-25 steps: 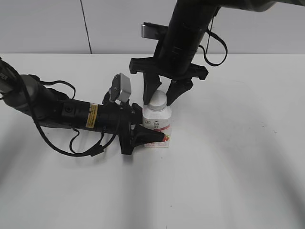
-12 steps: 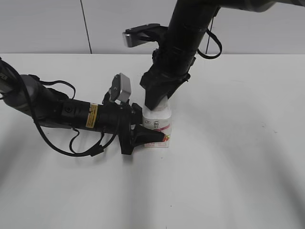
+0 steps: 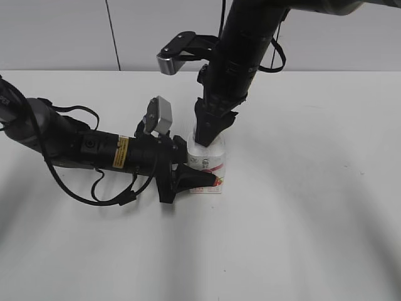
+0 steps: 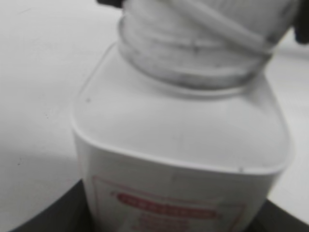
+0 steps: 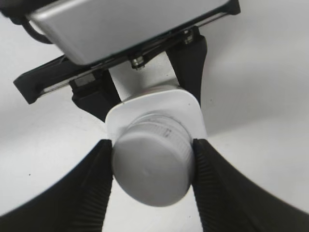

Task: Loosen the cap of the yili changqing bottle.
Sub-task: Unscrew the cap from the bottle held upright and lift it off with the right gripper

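Note:
The yili changqing bottle, squat and white with a red-pink label, stands upright on the white table. My left gripper lies low along the table and is shut on the bottle's body. My right gripper comes down from above and is shut on the white round cap, one ribbed finger on each side. In the exterior view the fingers hide the cap. The left wrist view shows the bottle's neck threads close up.
The white table stretches around the bottle. A light wall with a dark vertical seam stands behind. The left arm's black body and cables lie across the left side of the table.
My right gripper has rotated about the bottle's axis with its fingers closed on the cap; a second ago they were already shut on it. The left gripper and bottle have not moved.

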Tool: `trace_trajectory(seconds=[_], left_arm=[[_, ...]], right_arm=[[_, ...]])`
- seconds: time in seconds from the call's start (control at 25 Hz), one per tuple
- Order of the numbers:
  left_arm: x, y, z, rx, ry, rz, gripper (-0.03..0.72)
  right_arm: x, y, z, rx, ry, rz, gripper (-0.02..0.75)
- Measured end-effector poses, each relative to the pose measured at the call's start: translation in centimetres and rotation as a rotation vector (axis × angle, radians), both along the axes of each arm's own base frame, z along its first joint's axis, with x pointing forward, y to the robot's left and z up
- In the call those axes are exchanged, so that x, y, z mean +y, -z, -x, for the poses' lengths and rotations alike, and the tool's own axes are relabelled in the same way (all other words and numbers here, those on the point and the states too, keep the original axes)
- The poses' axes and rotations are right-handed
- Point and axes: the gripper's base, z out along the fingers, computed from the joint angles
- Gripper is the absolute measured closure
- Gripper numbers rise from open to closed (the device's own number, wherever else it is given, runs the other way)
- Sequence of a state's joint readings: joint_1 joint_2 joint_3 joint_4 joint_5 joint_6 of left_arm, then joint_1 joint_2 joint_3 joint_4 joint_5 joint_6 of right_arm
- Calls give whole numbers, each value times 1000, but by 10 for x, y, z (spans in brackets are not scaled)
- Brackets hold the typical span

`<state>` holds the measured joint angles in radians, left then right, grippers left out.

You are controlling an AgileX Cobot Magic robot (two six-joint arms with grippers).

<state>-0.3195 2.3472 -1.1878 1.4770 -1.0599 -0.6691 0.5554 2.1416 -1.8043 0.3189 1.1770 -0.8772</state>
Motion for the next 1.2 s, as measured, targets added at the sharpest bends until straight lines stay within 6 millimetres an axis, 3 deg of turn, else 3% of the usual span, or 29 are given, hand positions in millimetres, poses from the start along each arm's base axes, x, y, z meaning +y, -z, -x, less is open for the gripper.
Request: trace_trajectory(seconds=[0.32,1.2], left_arm=[[0,0,0,-4,11,-5,303],[0,0,2,-7,32,-8,303]], right_arm=[[-1,0,1,-16,-88,4,340],[-2,-3,3,-19,-117,12,341]])
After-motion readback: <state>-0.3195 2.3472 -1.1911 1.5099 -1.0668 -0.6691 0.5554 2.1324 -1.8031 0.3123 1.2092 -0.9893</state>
